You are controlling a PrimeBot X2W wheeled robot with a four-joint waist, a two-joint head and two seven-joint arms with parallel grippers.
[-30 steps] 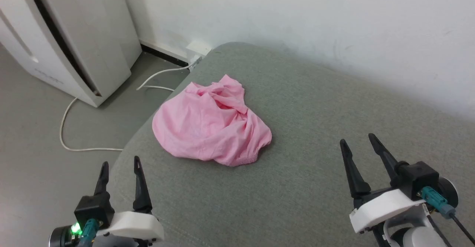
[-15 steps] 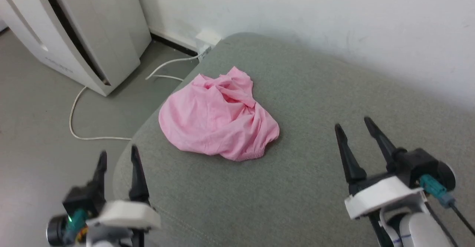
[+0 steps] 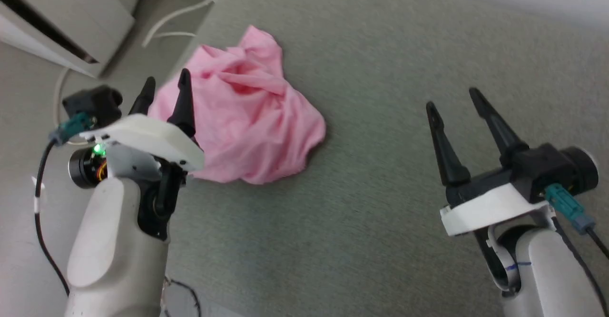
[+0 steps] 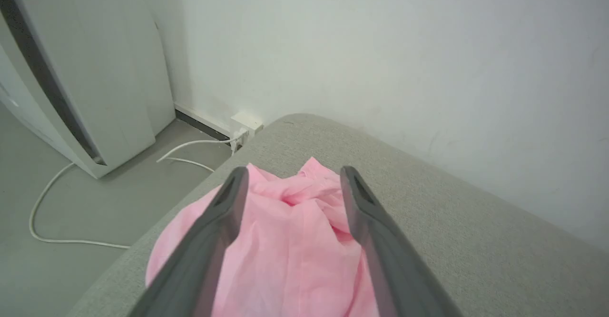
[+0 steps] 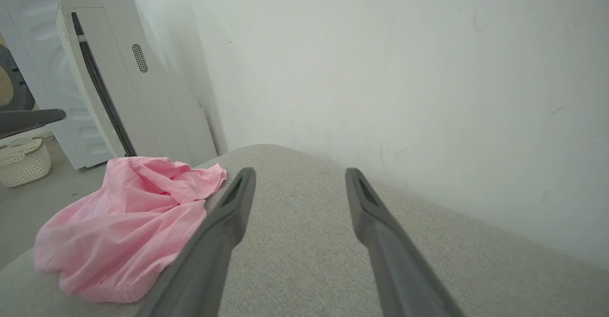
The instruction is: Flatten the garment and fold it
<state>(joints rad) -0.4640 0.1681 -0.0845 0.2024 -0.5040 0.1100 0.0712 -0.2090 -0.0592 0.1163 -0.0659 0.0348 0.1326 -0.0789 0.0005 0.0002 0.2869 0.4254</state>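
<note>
The garment (image 3: 247, 112), a crumpled heap of light pink cloth, lies near the left edge of a grey-green cushion (image 3: 380, 203). My left gripper (image 3: 166, 81) hovers open at the heap's left side, fingers apart with nothing between them. In the left wrist view the garment (image 4: 290, 250) fills the space between and below the two fingers. My right gripper (image 3: 452, 99) stands open well to the right of the garment, over bare cushion. In the right wrist view the garment (image 5: 119, 222) lies to the left of that gripper (image 5: 299, 174).
A white appliance (image 4: 81, 69) stands on the floor to the left of the cushion, with a white cable (image 4: 57, 198) trailing across the floor from a wall socket (image 4: 245, 123). A white wall (image 5: 380, 69) runs behind the cushion. A pale basket (image 5: 21, 162) sits on the floor.
The head camera has tilted down and nearer. My left arm has moved level to the garment's left side; the right gripper has edged forward. The garment lies as before.
</note>
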